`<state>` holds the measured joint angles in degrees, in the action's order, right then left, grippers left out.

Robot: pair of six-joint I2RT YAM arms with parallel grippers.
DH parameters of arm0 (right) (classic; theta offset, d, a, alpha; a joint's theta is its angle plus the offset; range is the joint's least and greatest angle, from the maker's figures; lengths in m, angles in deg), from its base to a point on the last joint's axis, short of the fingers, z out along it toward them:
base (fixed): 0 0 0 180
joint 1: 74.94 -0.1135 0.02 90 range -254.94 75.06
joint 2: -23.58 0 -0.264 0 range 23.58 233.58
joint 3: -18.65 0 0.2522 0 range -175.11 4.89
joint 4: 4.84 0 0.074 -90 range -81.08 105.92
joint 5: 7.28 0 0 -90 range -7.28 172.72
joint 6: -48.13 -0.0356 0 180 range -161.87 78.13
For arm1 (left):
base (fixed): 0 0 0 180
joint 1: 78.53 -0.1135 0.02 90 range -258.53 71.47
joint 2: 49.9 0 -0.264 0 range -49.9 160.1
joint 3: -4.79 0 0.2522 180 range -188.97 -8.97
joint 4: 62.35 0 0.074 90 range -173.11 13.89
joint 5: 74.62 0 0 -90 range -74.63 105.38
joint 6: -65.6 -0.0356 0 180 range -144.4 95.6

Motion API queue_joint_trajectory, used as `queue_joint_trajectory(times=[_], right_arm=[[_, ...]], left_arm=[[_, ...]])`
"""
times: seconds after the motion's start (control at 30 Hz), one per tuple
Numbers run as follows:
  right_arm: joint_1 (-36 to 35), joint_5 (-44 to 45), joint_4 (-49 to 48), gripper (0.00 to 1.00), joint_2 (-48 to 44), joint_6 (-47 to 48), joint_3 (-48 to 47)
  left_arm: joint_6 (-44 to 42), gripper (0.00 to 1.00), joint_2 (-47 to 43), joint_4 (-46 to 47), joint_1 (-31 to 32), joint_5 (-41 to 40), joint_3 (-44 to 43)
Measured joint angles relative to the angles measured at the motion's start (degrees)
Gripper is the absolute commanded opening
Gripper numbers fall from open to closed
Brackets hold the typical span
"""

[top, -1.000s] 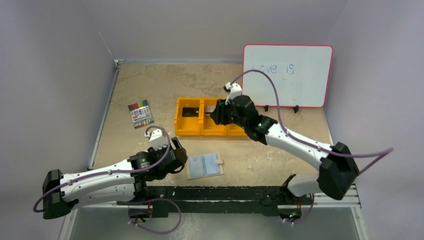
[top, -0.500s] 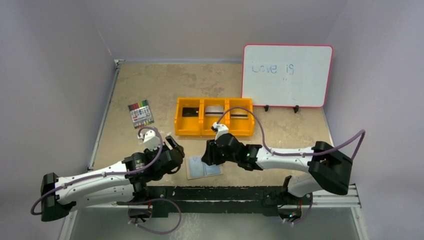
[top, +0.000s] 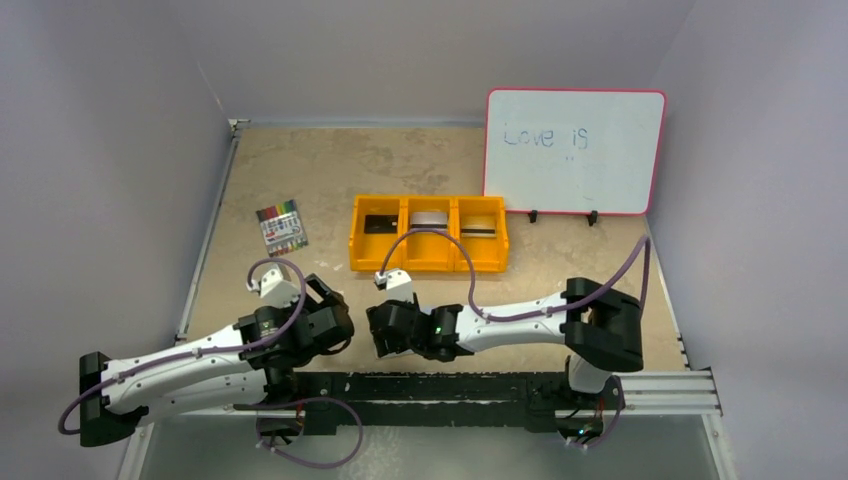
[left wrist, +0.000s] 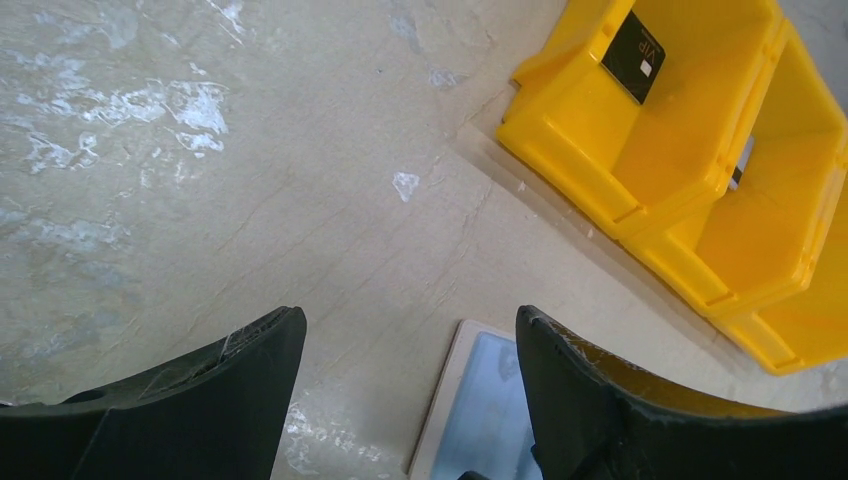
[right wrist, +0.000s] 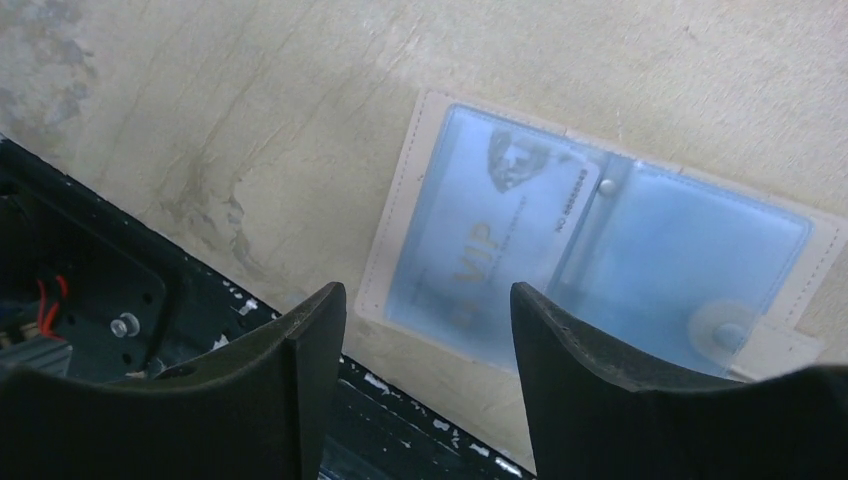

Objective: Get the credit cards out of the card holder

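Card holder [right wrist: 690, 250] open flat on table [right wrist: 600, 60]; VIP card [right wrist: 480, 230] inside.

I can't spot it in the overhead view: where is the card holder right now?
The card holder lies open on the table by its near edge, under the right gripper, in front of the orange tray.

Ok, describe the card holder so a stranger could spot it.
From the orange tray mid-table, come toward the near edge, below the right gripper. The card holder lies open there: a flat bifold with pale-blue clear pockets, beige stitched border, and a VIP card inside.
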<state>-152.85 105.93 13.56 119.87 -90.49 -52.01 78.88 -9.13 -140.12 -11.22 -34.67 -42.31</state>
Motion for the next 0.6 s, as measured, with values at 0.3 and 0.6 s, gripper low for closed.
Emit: queue_joint_trajectory(times=[0.3,0.6], right_arm=[[-2.23,3.02,1.95,0.65,1.31,-3.43,-0.48],[-2.21,2.82,0.68,0.63,2.19,-3.91,-0.28]], left_arm=[[5.2,0.78,-0.76,-5.14,0.0,-1.4,-0.7],[6.8,0.78,-2.27,-6.4,0.0,-1.4,-0.7]])
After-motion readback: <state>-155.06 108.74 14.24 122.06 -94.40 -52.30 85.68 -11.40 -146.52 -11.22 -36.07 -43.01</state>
